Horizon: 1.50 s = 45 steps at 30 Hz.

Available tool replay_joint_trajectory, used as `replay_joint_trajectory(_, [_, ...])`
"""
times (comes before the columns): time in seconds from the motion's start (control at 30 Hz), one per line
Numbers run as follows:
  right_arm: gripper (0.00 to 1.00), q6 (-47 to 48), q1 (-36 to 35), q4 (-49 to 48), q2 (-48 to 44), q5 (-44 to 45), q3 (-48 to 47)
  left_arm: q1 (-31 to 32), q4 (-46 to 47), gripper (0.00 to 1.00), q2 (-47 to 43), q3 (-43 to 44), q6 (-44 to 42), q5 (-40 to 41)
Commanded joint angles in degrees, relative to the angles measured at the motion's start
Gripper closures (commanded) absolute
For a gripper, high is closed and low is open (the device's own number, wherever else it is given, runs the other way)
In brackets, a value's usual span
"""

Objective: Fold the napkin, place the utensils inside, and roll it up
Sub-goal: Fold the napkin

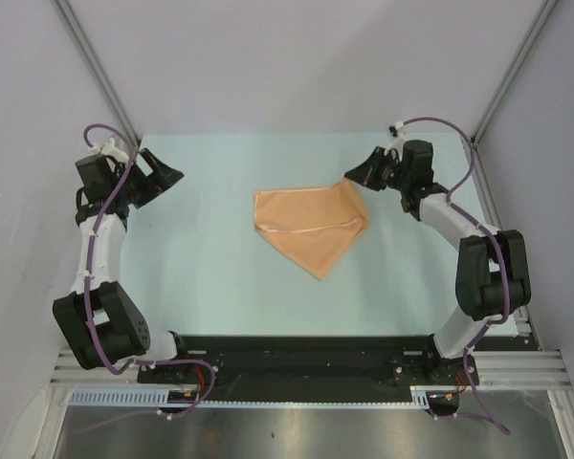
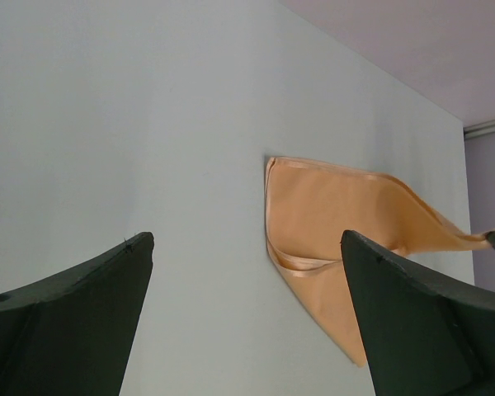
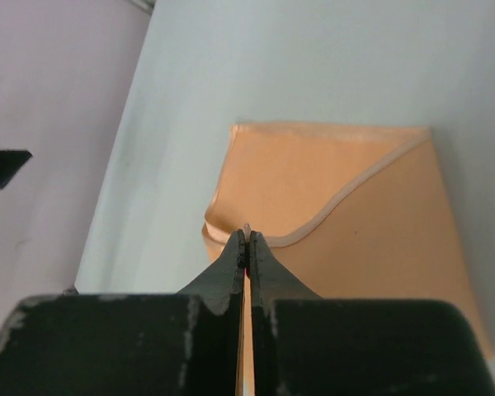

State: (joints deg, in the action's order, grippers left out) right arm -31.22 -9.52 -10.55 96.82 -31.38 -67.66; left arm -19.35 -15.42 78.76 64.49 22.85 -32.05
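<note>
Napkin (image 1: 311, 225) is lying partly folded on the table (image 1: 201, 258). Right gripper (image 3: 246, 246) is pinching its lifted corner, jaws closed. Left gripper (image 1: 168, 176) is hanging wide open, well apart.

1. The napkin (image 1: 311, 229) is plain peach-orange cloth, folded over itself, with a hemmed edge curving across the top layer.
2. It lies mid-worktop (image 1: 201, 249), one point aimed at the worktop's near edge.
3. Its far right corner is lifted off the worktop, pinched in the closed right claw (image 1: 352, 178).

Lab booth: plain walls (image 1: 297, 57), aluminium rails (image 1: 517, 368)
</note>
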Motion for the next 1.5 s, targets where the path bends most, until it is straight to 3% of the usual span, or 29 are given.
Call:
replay_joint_trajectory(0.0, [1.00, 3.0, -3.2, 4.2, -3.7, 2.0, 6.3, -0.5, 2.7, 0.00, -2.2, -0.4, 1.4, -2.4])
replay_joint_trajectory(0.23, [1.00, 0.1, -8.7, 0.7, -4.9, 2.5, 15.4, -0.6, 2.9, 0.00, -2.2, -0.7, 1.6, -2.7])
replay_joint_trajectory(0.63, [1.00, -2.6, -17.3, -2.3, -1.4, 3.2, 19.1, -0.7, 3.2, 0.00, -2.2, -0.7, 1.8, -2.8])
replay_joint_trajectory(1.47, [0.98, 0.9, -23.4, 5.2, -2.9, 10.1, 22.7, -0.6, 3.6, 0.00, -2.0, -0.9, 2.2, -3.2])
